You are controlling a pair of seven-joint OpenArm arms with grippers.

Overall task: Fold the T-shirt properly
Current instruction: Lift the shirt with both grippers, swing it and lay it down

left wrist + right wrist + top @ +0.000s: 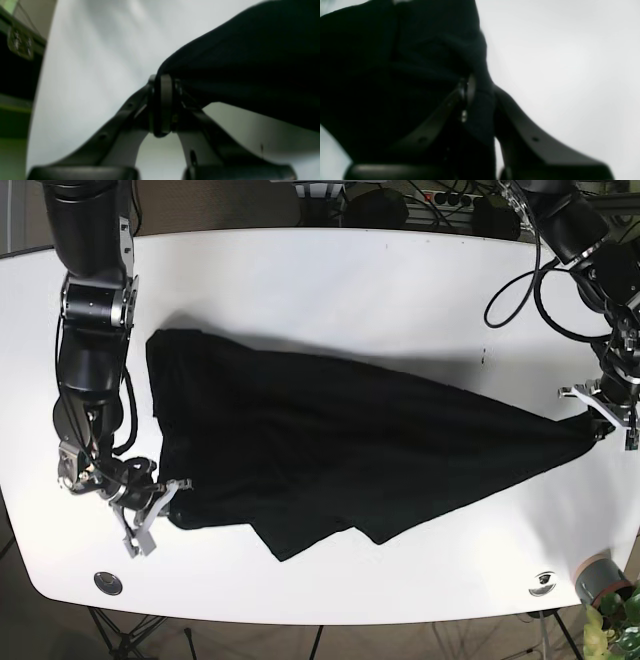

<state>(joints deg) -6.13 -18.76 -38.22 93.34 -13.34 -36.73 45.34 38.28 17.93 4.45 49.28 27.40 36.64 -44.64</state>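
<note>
Base view shows you the black T-shirt spread across the middle of the white table, pulled out between your 2 arms into a long wedge. The right gripper is clamped on the cloth at its lower left edge, and the left gripper pinches the stretched tip at the far right. The wrist views agree: the left gripper has its jaws pressed together on a thin fold of fabric, and the right gripper is closed with dark cloth bunched between its jaws.

Your main risk is the left-hand hold. It looks like only a narrow tip of fabric, so any extra pull could slip it free and let the shirt collapse. The shirt also lies skewed, with loose flaps sagging along its lower edge near the table's front; folding from this shape would probably trap wrinkles. Move both arms unevenly and you may drag the whole garment sideways toward the right rim.
</note>
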